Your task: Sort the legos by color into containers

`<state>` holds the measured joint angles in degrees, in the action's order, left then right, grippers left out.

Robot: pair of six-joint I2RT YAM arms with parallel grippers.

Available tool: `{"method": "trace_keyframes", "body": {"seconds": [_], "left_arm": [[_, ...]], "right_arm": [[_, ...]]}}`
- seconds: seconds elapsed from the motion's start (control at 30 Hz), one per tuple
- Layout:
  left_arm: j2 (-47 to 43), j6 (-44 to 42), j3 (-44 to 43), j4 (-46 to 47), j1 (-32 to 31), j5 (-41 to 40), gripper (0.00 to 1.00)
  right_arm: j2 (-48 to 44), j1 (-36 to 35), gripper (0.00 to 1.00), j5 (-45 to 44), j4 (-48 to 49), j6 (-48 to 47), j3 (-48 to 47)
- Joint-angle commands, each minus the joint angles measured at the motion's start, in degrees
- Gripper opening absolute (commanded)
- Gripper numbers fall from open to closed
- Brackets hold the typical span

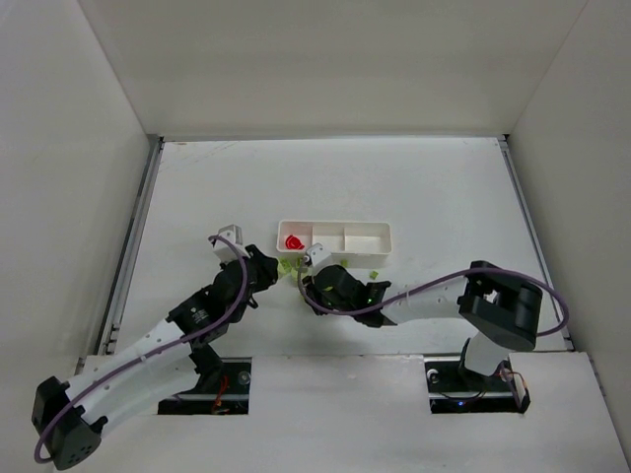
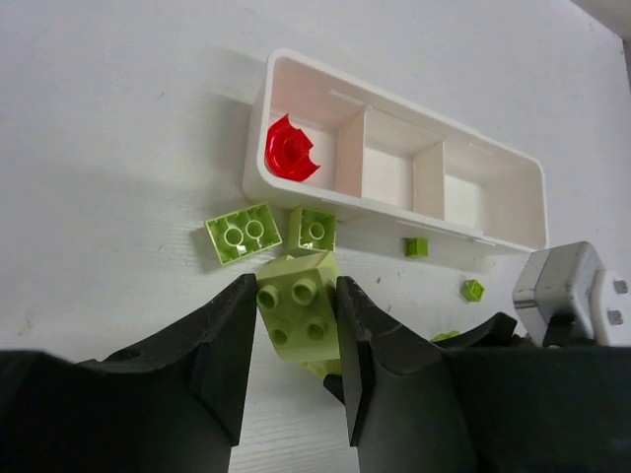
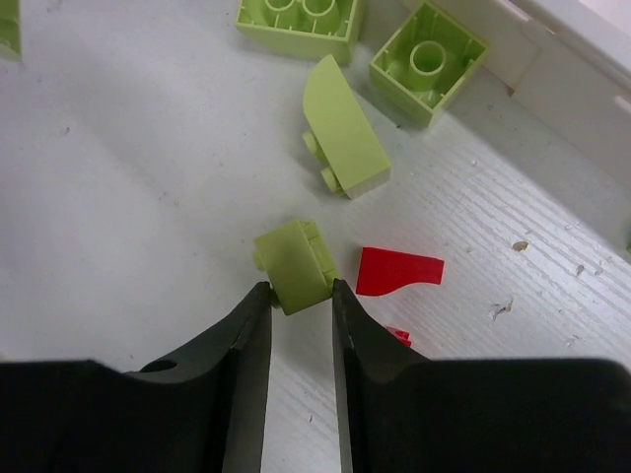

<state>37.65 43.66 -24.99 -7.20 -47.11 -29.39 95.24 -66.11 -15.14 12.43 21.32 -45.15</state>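
1. Tray (image 1: 365,229), white, with three compartments in a row, lies near the middle of the tabletop (image 1: 444,187), its long sides parallel to the far edge.
2. A red lego (image 2: 290,151) sits in the compartment nearest the left edge.
3. The left end effector (image 2: 296,296) is narrowed onto a tilted four-stud pale brick (image 2: 299,310), both fingers against its sides.
4. The right end effector (image 3: 299,288) is almost closed, its tips pinching a small pale brick (image 3: 294,264); whether that brick is clear of the tabletop is hard to judge.
5. On the tray's near-edge side, an upturned two-hole brick (image 2: 244,233) and an upturned square brick (image 2: 314,230) lie just beside its wall.
6. A flat red piece (image 3: 399,270) lies just beside the small pale brick, with a curved pale piece (image 3: 342,128) a little farther out.
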Motion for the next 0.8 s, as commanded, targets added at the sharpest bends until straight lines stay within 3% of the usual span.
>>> {"method": "trace_keyframes", "body": {"seconds": [0.0, 0.2, 0.53, 0.77], "left_arm": [[0.4, -4.1, -3.83, 4.9, 0.84, -0.85, 0.17], [5.06, -6.3, -6.38, 12.02, 0.84, 0.64, 0.18], [22.98, -11.31, -12.44, 25.38, 1.54, 2.93, 0.19], [37.64, -12.72, -18.24, 33.11, 2.42, 6.44, 0.21]], "right_arm": [[-0.23, -0.99, 0.24, -2.35, 1.37, 0.12, -1.79], [-5.76, -1.0, 0.22, -2.79, 2.52, 0.91, 0.58], [-19.65, 0.85, 0.22, -3.67, 2.52, 2.15, 7.35], [-30.01, 2.08, 0.22, -8.06, -4.06, 2.76, 11.13]]}}
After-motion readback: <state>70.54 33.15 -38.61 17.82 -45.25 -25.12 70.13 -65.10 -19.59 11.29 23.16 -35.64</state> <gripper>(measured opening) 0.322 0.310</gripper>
